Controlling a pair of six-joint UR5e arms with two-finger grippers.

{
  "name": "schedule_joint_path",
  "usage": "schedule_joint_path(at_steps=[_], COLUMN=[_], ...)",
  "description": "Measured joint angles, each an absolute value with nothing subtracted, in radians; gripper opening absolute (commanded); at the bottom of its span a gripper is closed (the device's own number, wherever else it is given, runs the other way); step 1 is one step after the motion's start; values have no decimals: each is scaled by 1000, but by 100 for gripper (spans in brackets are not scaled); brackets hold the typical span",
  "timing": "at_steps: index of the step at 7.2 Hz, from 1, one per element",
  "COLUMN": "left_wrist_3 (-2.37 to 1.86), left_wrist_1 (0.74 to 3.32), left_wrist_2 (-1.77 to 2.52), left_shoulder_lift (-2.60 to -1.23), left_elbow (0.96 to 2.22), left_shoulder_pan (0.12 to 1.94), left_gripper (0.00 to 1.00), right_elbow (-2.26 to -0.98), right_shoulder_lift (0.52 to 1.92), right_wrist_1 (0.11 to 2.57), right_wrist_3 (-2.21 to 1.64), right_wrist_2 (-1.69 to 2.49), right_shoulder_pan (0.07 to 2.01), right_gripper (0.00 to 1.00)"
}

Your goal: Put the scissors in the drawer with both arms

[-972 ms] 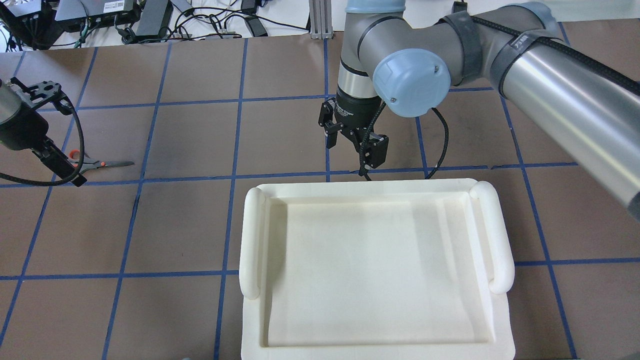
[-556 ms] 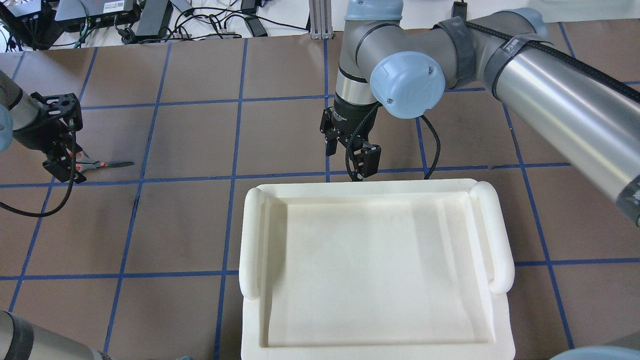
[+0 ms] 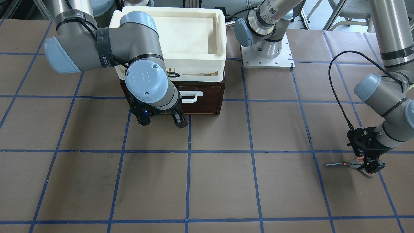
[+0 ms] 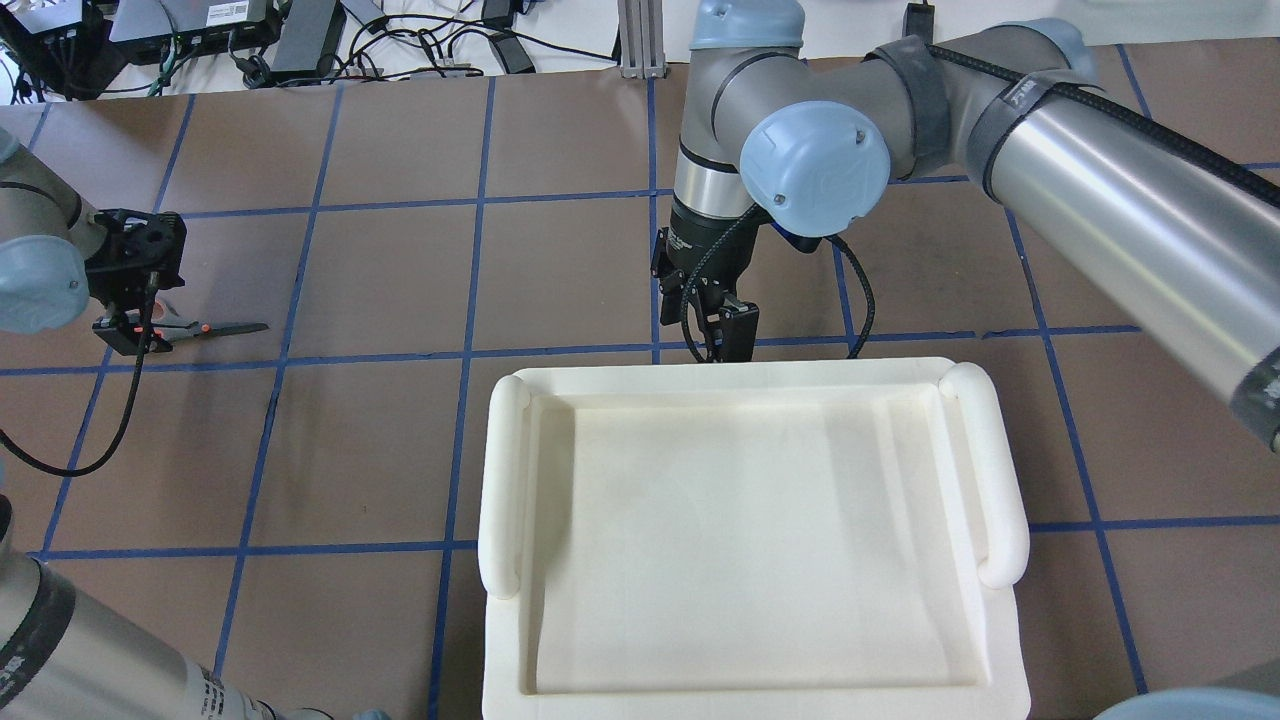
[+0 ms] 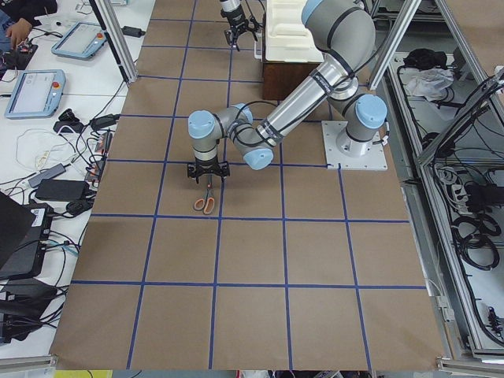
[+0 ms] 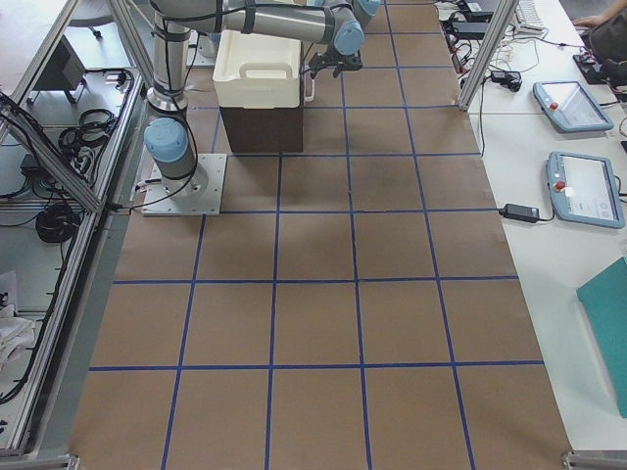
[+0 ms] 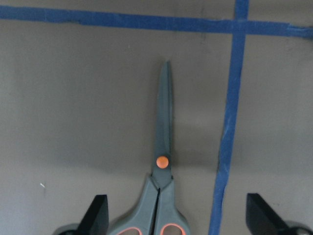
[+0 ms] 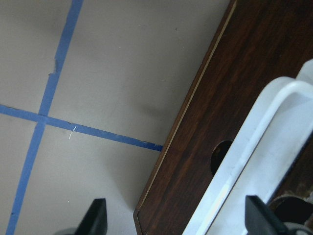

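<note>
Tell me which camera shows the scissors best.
The left wrist view: the scissors sit large and centred, closed blades and orange pivot sharp, only the handle loops cut off. Front-facing and overhead show them small, handles under the left gripper. Exterior left shows mainly the handles, tiny. The right-side views miss them.

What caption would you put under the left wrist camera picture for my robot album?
Open left gripper poised over closed scissors on the brown table, beside blue tape.
</note>
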State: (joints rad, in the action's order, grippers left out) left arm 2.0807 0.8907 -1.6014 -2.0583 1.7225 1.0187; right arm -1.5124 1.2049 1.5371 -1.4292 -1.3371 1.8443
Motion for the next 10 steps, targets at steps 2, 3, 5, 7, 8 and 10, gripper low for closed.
schedule_joint_path(at_steps=[2,3,5,7,8,10], left_wrist_3=[2213,2254,2271,2270,2269,2241], left_wrist_1=[883,883,875,867,863,840], left_wrist_2=[-1569,-1565,-1569,-1570,-1568,-1564], left_shoulder_lift=[-2091,-2099,-2105,-2105,-2108,-2116], left_elbow=[1722,1721,1722,1722,1722,1724], left_shoulder_pan=[1001,984,969,963,960,959], left_gripper=[99,95,97,99,99,99], right_elbow=[-1535,-1542,-1546,-1548,-1549,-1549], right_shoulder_lift=[1205,1205,1205,1201,1193,1180], right_wrist_1=[1535,1538,1544,1546,1547,1555], right_wrist_3=[-1480,-1489,-1493,-1490,-1488,-1487], right_wrist_2=[-1336,-1340,-1346,-1351,-1352,-1354], right_shoulder_pan=[1844,1842,1838,1835,1834,1833], right_gripper=[100,100,100,100,100,100])
